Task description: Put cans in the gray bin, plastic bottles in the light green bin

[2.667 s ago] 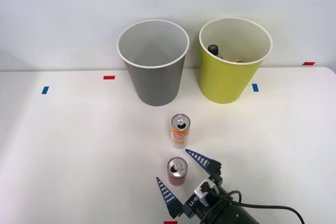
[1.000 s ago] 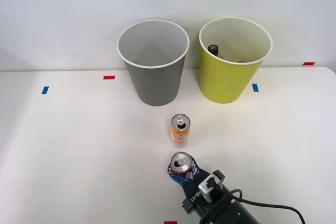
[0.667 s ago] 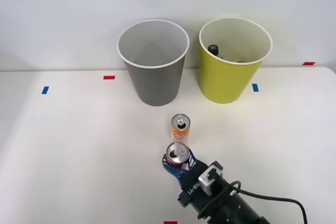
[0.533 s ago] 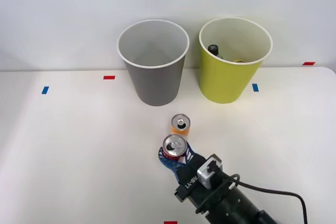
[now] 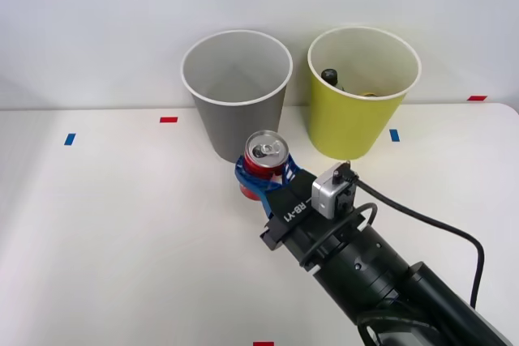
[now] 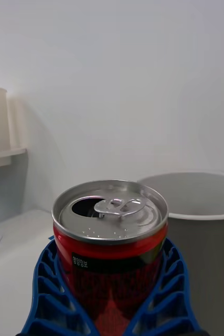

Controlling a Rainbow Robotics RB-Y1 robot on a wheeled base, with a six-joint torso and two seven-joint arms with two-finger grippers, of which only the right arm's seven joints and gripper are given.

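The right gripper [image 5: 261, 177], jaws clamped on the red can [image 5: 263, 163], has lifted it off the desk, carrying it toward the gray bin [image 5: 237, 96]; the orange can is probably hiding behind.

The wide white table [image 5: 105, 241] is carrying two round tapered plastic bins with white rims side by side at its far edge, the gray bin [image 5: 238, 123] and the yellow-green bin [image 5: 351, 123], with small red and blue tape marks [image 5: 169, 120] lying scattered around.
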